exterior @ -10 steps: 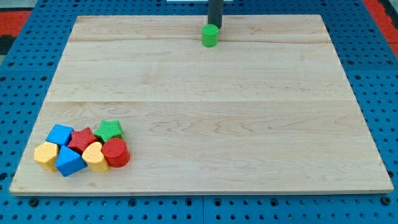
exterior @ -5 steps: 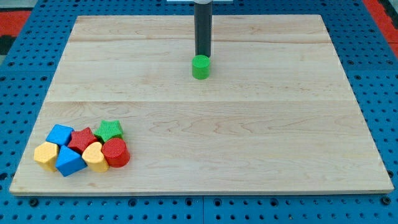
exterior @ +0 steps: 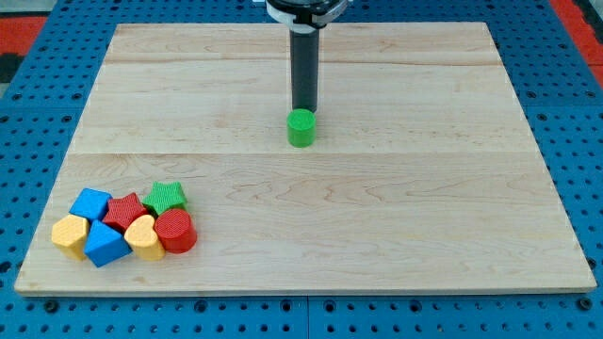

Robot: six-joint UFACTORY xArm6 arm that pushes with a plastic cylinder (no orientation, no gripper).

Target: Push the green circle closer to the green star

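Pale wooden board on a blue pegboard: the green circle stands near the middle, with my tip touching its top side, and the green star sits well apart in the cluster at the view's bottom left. To push well, I judge the tip should shift to the circle's upper right, so the push runs toward the star. Being round and upright, the circle points no way and has no long axis; the rod has no jaws to open or close.

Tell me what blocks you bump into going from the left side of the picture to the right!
yellow block → red circle → green circle, with my tip right behind it.
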